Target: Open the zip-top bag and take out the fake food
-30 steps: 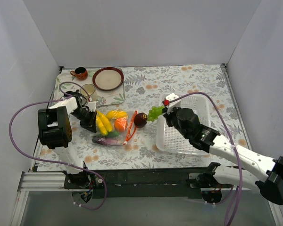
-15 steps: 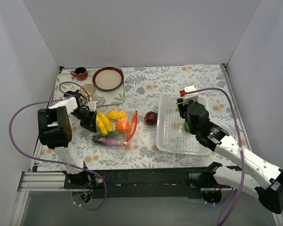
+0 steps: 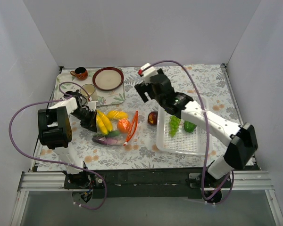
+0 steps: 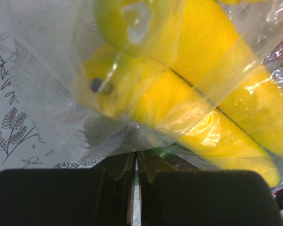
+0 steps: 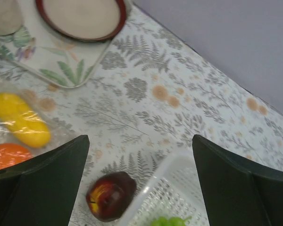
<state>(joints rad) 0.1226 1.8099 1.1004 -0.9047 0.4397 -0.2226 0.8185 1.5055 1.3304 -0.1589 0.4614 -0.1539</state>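
Right claw (image 5: 140, 141) rose off basket (image 3: 185, 142); left claw (image 4: 134, 172) seemingly pinches bag (image 4: 52, 94) edge.

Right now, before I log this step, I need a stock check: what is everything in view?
zip-top bag: one, clear with orange-red zip, table left of centre
bananas: at least two, yellow, inside bag
orange: one, orange, inside bag
purple piece: one, dark purple, inside bag
apple: one, dark red, on table beside basket
grapes: one bunch, green, in basket
green piece: one, green, in basket
basket: one, white, table right
tray: one, floral, far left, holding bowl, brown cup, pale cup
left pincer: shut on zip-top bag
right pincer: open, empty, above table
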